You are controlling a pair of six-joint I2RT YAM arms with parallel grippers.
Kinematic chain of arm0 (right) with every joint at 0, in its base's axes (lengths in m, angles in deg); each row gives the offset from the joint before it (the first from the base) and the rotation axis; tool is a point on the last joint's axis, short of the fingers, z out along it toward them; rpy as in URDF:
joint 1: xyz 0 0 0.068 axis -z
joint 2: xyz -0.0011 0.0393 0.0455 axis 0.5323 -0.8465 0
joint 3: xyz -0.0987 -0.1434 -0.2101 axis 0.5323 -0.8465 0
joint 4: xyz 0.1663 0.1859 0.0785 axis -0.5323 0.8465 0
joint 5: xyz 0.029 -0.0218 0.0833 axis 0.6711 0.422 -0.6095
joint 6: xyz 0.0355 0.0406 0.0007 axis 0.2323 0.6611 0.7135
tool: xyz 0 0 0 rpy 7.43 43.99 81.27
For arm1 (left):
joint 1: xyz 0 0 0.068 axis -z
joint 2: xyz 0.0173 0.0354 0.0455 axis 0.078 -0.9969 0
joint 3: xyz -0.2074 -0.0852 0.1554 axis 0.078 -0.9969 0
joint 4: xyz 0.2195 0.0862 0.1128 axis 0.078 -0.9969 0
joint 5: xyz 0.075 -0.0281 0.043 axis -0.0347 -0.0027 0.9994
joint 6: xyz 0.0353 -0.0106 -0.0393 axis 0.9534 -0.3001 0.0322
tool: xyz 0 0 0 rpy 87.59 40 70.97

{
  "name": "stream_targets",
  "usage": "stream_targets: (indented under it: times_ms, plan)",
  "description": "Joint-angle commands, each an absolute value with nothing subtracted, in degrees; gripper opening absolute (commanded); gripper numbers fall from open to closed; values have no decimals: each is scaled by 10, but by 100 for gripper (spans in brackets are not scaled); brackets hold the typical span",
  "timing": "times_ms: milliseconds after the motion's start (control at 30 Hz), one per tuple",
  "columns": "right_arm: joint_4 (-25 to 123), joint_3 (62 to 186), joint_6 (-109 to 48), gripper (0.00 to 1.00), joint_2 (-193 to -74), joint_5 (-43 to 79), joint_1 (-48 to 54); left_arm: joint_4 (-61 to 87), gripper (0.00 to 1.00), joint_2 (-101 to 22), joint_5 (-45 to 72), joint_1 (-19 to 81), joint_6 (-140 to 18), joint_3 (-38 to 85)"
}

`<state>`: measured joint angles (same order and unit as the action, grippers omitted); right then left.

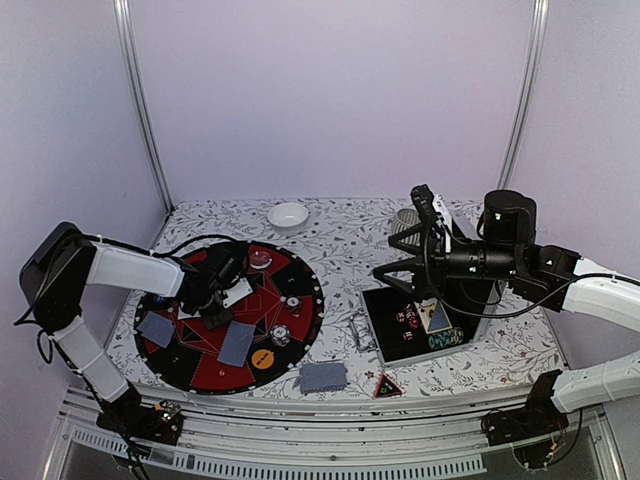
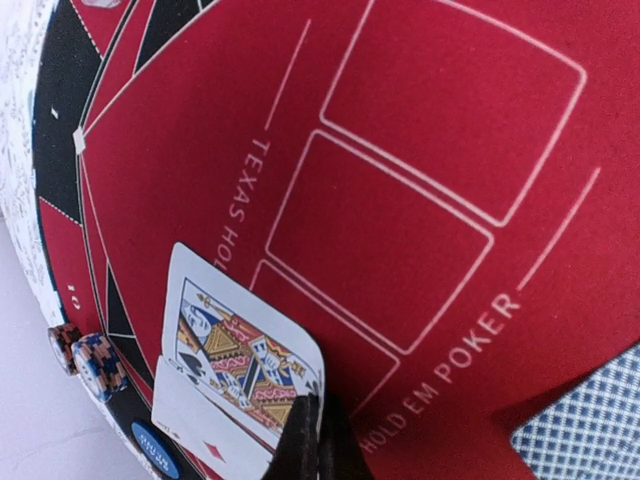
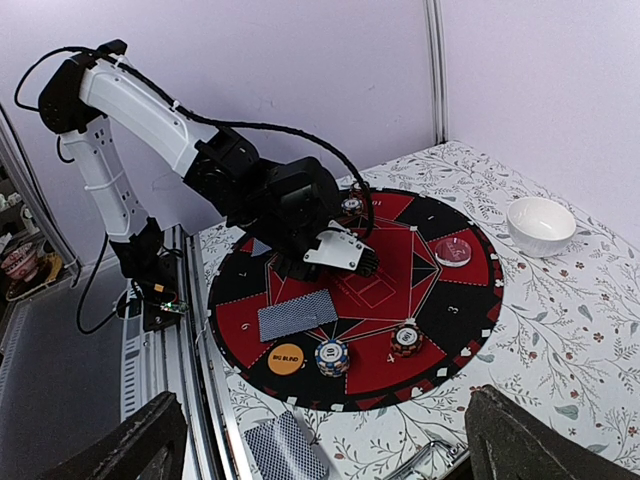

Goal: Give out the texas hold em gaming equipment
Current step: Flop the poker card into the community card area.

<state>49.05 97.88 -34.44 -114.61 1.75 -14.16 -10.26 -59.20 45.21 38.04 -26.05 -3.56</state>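
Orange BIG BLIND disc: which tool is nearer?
Left. Left tool, gripping face-up cards, is over the round mat just beyond the disc; right tool hangs open over the black tray, off the mat.

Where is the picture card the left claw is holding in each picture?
Top: card left of centre, over the mat, in the left claw.
Left wrist: bottom, left of middle, face up.
Right wrist: centre, a white patch at the arm's tip.
Shared landmark: the red-and-black mat, in all three.
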Motion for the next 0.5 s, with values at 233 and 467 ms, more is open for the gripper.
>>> stream_targets:
  times_ms: [233,467]
  plan:
    - [497,996,-350,99,-1155,18,-138,-227,0,-597,395,372,-271,-66]
    - [500,997,-346,99,-1154,18,-139,-222,16,-621,417,372,-268,-68]
